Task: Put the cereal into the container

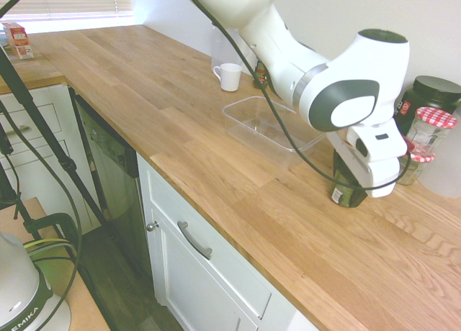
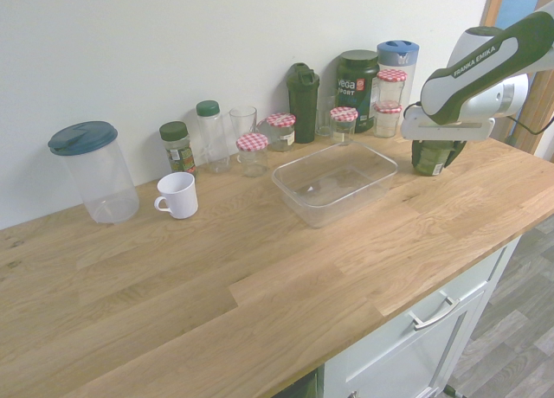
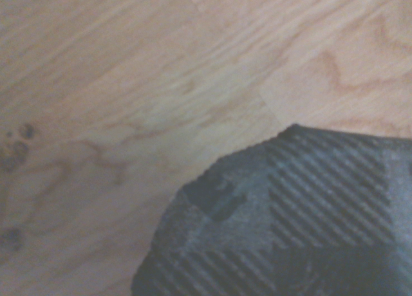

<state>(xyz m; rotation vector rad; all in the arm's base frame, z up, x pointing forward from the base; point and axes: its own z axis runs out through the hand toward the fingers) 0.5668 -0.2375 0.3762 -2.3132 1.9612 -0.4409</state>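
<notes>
Counting by the second exterior view: one squat green jar, one shallow clear tub, one white mug, five jars with red-checked lids, two of them stacked at the far right. Also one black shaker bottle, one large dark tub marked "vega SPORT", one green-lidded jar with a printed label, one clear bottle with a green cap, and two lidded pitchers, one at the left, one far right with a blue lid. At least one drinking glass behind the checked lids.

Standing on the wooden counter: the squat jar, to the right of the clear tub and outside it, apart from its rim. Reaching in from the right: the white arm, bent, with gripper pointing down at the squat jar. Cannot tell whether it is clamped on the jar.

Hidden in the second exterior view: the squat jar's top, behind the gripper. Cut off in the wrist view: the dark scalloped lid, blurred. Partly blocked by the arm in the first exterior view: the far row of jars.
</notes>
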